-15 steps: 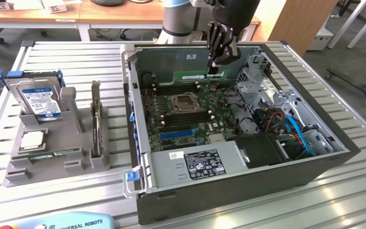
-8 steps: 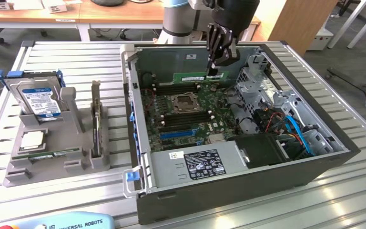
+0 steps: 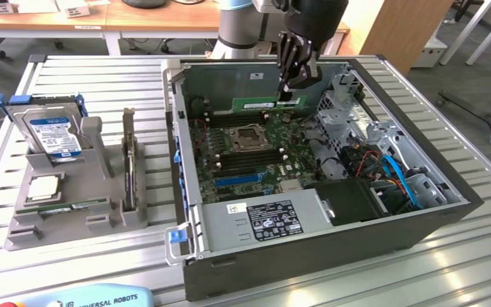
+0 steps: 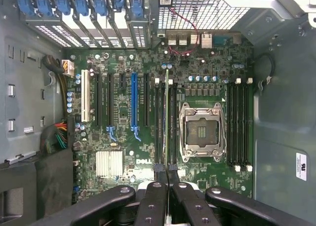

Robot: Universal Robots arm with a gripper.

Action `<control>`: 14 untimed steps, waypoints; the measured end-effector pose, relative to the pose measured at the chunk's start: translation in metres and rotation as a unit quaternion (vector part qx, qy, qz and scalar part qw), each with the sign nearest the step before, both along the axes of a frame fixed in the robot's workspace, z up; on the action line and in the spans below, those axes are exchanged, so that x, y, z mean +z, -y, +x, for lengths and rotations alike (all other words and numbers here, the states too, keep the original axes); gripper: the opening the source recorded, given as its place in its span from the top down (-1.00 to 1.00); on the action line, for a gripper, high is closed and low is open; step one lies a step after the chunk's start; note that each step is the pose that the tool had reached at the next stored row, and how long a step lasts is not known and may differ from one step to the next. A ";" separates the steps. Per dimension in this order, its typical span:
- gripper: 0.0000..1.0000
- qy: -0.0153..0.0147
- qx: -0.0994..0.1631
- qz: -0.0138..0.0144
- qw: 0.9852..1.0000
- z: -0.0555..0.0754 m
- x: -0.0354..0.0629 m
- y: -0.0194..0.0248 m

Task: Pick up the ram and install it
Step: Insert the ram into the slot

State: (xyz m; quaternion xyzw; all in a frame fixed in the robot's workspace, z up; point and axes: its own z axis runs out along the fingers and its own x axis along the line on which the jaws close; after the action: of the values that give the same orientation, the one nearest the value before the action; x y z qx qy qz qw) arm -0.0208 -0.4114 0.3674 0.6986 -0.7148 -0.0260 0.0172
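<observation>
My gripper (image 3: 288, 94) is shut on the ram (image 3: 254, 102), a thin green stick held level over the motherboard (image 3: 245, 153) near the far wall of the open computer case (image 3: 314, 243). In the wrist view the ram (image 4: 167, 117) shows edge-on as a thin line running out from between my black fingers (image 4: 153, 201). It hangs above the pair of black memory slots (image 4: 160, 127) beside the empty processor socket (image 4: 201, 132). It does not touch a slot.
On the exterior view's left, a grey holder (image 3: 23, 230) carries a silver hard drive (image 3: 54, 131), a square processor chip (image 3: 43, 185) and a green stick lying flat (image 3: 66, 206). Cables and a drive cage (image 3: 382, 160) crowd the case's right side.
</observation>
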 end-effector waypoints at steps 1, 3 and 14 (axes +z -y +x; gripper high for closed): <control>0.77 0.000 0.000 0.000 1.000 0.000 -0.0006 0.0000; 0.77 0.000 0.000 0.000 1.000 0.000 -0.0021 0.0000; 0.77 0.000 0.000 0.000 1.000 0.000 -0.0162 0.0000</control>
State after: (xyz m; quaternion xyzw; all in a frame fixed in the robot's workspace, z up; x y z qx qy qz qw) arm -0.0208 -0.4114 0.3512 0.6986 -0.7148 -0.0260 0.0172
